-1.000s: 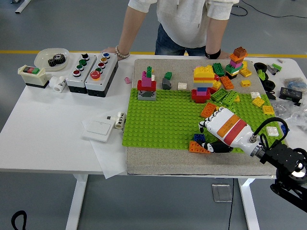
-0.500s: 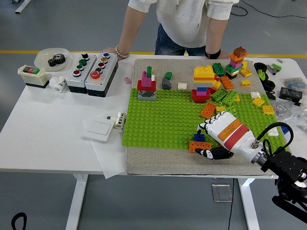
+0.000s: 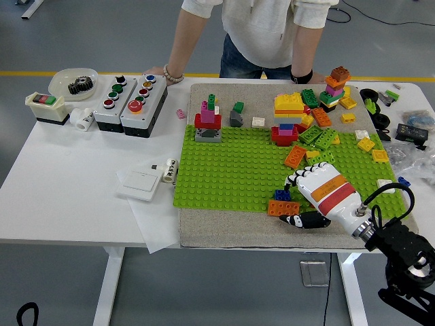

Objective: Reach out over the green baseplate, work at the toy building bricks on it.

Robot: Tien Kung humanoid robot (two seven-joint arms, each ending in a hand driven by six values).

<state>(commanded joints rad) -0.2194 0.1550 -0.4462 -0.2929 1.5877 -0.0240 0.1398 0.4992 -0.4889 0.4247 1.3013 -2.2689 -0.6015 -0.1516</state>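
The green baseplate [image 3: 231, 170] lies on a beige mat. At its near right edge sits a flat orange brick [image 3: 282, 208] with a small blue brick [image 3: 282, 195] just behind it. My right hand [image 3: 290, 201], white with orange and red bands, lies just right of them, open: fingertips [image 3: 293, 180] above the blue brick, the thumb below the orange one. A red-and-pink stack [image 3: 207, 121] and a red-and-yellow stack [image 3: 288, 117] stand at the plate's far edge. My left arm is out of view.
Several loose bricks [image 3: 319, 132] lie at the plate's far right, beside an orange-topped tower [image 3: 334, 85]. Button boxes [image 3: 129, 102], a bowl [image 3: 75, 81] and a white switch plate [image 3: 139, 180] sit left. A person's hands [image 3: 166, 72] rest on the far edge.
My right hand has opened a little beside the orange and blue bricks. The bricks have stayed in place.
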